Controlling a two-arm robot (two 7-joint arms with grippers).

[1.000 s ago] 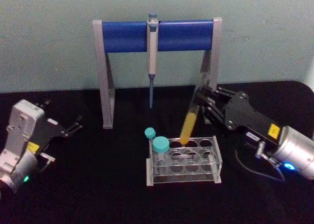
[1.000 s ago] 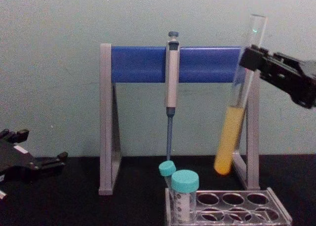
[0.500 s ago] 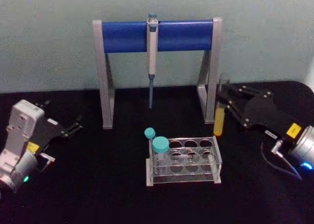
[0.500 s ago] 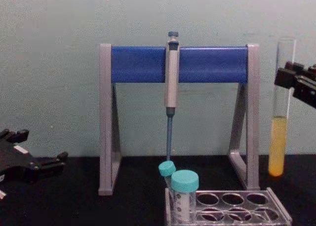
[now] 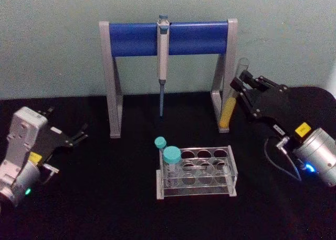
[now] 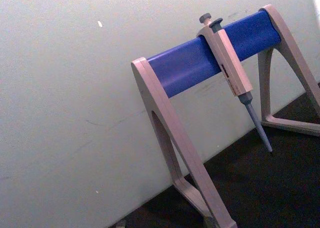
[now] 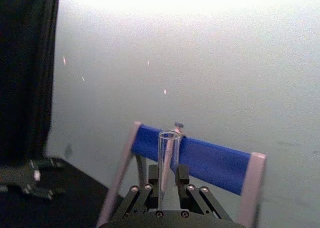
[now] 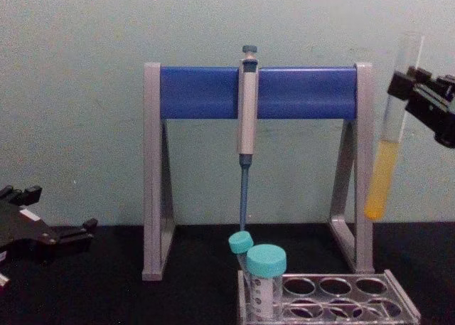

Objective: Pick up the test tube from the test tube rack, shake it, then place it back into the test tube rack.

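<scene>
Yellow-filled test tube, clamped in right gripper, tilts clear of test tube rack; left gripper parked left, parted.

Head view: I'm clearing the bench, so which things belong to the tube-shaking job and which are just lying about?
In the job:
test tube, tilted, held above the table by the right gripper
test tube rack

Lying about:
pipette stand
pipette hanging on it
teal-capped tubes at the rack's left end
left gripper, parked at left
</scene>
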